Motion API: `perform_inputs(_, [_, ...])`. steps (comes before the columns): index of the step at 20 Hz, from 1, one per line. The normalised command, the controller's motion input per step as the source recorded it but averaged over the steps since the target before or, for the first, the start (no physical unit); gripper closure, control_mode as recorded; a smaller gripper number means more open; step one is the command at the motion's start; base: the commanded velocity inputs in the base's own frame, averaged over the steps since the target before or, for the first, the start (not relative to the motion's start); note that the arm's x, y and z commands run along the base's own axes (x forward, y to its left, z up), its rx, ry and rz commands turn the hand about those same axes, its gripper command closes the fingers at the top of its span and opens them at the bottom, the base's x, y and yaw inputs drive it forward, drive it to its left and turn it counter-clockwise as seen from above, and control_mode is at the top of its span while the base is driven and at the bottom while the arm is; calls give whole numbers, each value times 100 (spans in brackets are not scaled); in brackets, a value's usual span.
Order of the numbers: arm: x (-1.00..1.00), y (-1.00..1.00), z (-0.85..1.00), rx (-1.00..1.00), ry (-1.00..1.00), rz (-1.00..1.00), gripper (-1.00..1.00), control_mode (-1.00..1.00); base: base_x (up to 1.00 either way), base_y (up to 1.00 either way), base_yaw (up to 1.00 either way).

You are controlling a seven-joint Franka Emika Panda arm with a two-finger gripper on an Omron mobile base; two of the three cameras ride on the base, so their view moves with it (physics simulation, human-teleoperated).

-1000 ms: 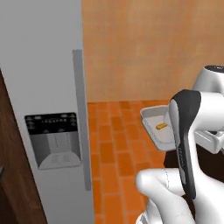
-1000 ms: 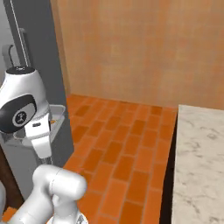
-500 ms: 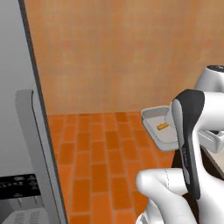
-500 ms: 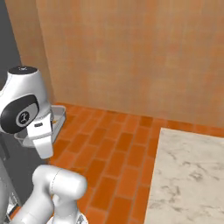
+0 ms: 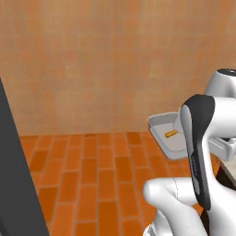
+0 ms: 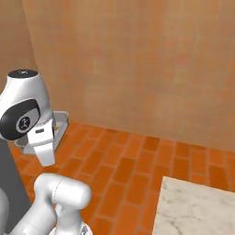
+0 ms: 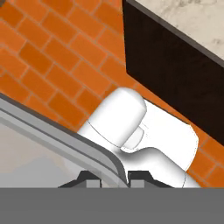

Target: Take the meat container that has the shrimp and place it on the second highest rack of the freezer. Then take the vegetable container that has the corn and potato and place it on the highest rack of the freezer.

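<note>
In the left base view the meat container (image 5: 165, 131), a shallow grey tray, sits at the right of the frame, raised above the orange brick floor (image 5: 97, 175) and partly covered by the white arm's dark-banded link. The shrimp (image 5: 170, 134), a tiny curved orange piece, lies inside it near the right side of the visible part. In the right base view the same tray shows at the left of the frame, its rim poking out behind the arm's rounded white joint. In the hand view the gripper (image 7: 113, 176) is at the bottom centre, its two dark tips pinched on the tray's curved grey rim, one tip on each side of the wall (so the tray is being carried, clamped by its edge). A dark grey slab, the freezer (image 5: 18, 184), cuts diagonally across the lower left of the left base view. A marble-topped counter (image 6: 197, 206) fills the lower right of the right base view, and a tan wall (image 5: 101, 64) runs across the top of both base views.
</note>
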Motion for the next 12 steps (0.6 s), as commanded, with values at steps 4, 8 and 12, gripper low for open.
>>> perform_inputs(4, [0,0,0,0,0,0,100,100,100,-6,44])
perform_inputs(8, [0,0,0,0,0,0,100,100,95,0,72])
perform_inputs(12, [0,0,0,0,0,0,100,100,71,0,81])
